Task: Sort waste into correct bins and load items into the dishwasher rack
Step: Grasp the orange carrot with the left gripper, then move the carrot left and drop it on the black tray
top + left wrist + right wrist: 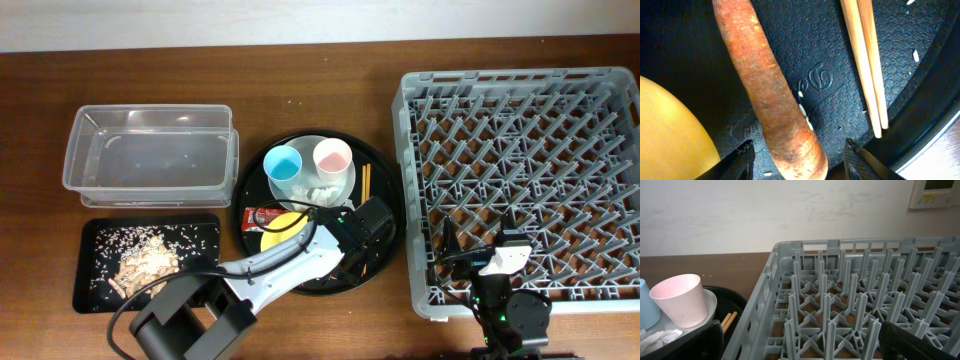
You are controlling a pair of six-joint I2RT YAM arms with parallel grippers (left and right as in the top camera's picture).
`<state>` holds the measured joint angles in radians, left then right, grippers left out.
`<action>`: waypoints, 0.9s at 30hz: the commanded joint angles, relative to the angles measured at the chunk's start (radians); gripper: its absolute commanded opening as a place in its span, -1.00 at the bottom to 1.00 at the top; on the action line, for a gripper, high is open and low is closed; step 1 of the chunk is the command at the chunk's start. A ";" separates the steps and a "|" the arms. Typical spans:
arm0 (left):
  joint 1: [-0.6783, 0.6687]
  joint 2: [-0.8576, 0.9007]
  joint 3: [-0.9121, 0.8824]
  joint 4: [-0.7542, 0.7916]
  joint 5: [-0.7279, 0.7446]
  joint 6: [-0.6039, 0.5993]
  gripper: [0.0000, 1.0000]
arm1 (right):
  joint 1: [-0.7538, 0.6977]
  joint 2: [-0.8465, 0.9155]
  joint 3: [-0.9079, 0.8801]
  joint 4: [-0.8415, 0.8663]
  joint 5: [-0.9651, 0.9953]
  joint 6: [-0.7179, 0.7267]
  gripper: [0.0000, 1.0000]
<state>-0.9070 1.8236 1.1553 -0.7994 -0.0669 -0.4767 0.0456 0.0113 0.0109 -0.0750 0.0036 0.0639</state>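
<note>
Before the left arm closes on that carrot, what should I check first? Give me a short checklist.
1. Carrot lies between the fingers of the left gripper: ok, with a gap on each side.
2. Left gripper is open and empty: ok.
3. Chopsticks are outside the grasp: ok, though their tips lie near one finger.
4. Yellow bowl is clear of the other finger: ok, but close.
5. Likely drop spot, the shallow black tray holding food scraps, has bare room: ok.
6. Right gripper is out of the way: ok, open at the edge of the rack.
</note>
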 commanded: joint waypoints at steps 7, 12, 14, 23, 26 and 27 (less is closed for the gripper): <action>-0.002 0.010 -0.010 0.063 0.116 -0.009 0.57 | 0.006 -0.006 -0.005 -0.007 0.009 0.001 0.97; -0.002 0.010 -0.010 0.082 0.085 -0.101 0.29 | 0.006 -0.006 -0.005 -0.007 0.009 0.001 0.97; -0.002 0.010 -0.010 0.093 0.058 -0.143 0.27 | 0.006 -0.006 -0.005 -0.007 0.009 0.001 0.97; -0.002 0.057 -0.004 0.118 0.026 -0.193 -0.44 | 0.006 -0.006 -0.005 -0.007 0.009 0.001 0.97; -0.002 0.057 -0.005 0.118 0.026 -0.193 -0.49 | 0.006 -0.006 -0.005 -0.007 0.009 0.001 0.96; -0.002 0.057 -0.005 0.118 0.026 -0.193 -0.61 | 0.006 -0.006 -0.005 -0.007 0.009 0.001 0.97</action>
<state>-0.9070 1.8740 1.1553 -0.6830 -0.0341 -0.6640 0.0456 0.0113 0.0109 -0.0750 0.0036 0.0635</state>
